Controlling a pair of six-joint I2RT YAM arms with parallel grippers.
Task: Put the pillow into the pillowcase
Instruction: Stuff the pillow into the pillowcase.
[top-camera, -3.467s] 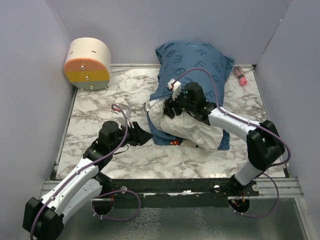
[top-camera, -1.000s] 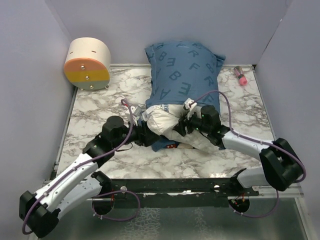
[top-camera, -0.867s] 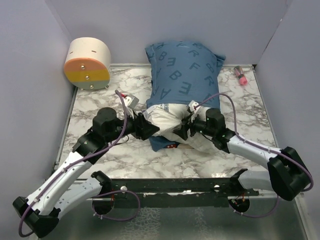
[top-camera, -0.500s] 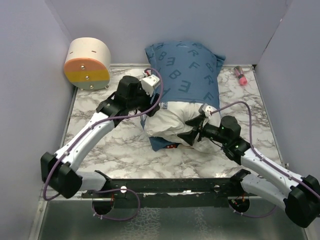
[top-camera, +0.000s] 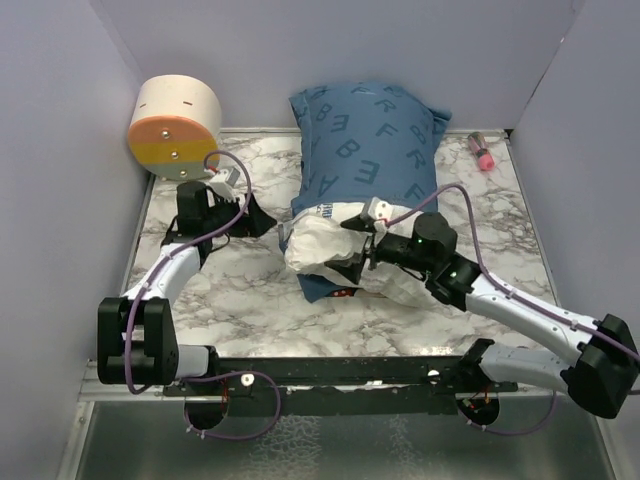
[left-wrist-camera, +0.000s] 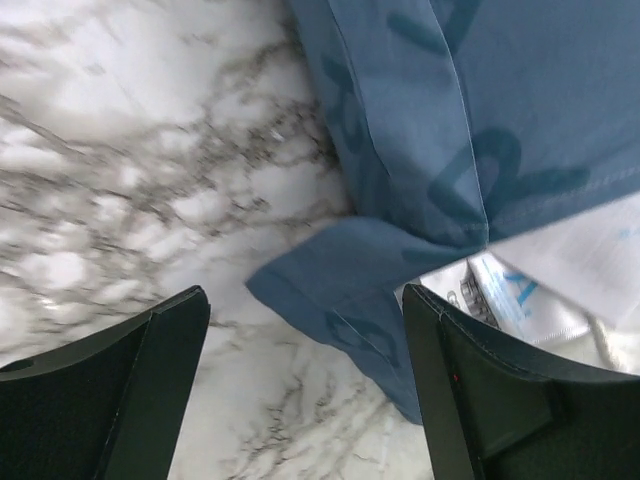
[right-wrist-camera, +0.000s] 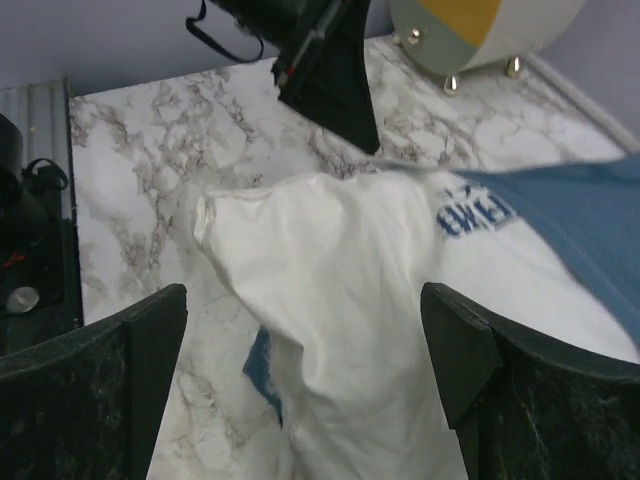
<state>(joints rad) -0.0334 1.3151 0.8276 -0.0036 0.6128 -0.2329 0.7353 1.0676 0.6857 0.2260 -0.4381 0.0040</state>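
Jo: Both grippers are shifting vs half a sec ago; L gripper (top-camera: 258, 216) is pulling back leftward off the pillowcase mouth, R gripper (top-camera: 348, 258) is coming in over the pillow's near end; L jaws are spreading wider, R jaws are already fully open. Where's the pillow lying?

Sam: pillow (top-camera: 322, 248) is lying mid-table; far part is sitting inside the pillowcase (top-camera: 368, 130), near end is sticking out bare & bunching up; its printed label (right-wrist-camera: 470, 212) is showing right at the case's hem; a flap of blue cloth is also poking out from under the near end.

Jo: And the case?

Sam: It's running from the pillow's middle to the back wall (top-camera: 300, 50), far end leaning up against it; letters are facing up.

Jo: Jaws?

Sam: L jaws are standing wide, gripping nothing; in the L wrist view a loose hem corner of the case is lying on the marble below the gap btwn the fingers (left-wrist-camera: 150, 390). R jaws are gaping wide too, hanging over the bare white cloth, holding nothing; can't tell if they're touching it.

Jo: Anything else?

Sam: round cream drum (top-camera: 175, 125) w/ an orange & yellow face is sitting at the far-left corner of the table (top-camera: 230, 290); small pink item (top-camera: 482, 153) is lying far-right by the wall, apart from the case.
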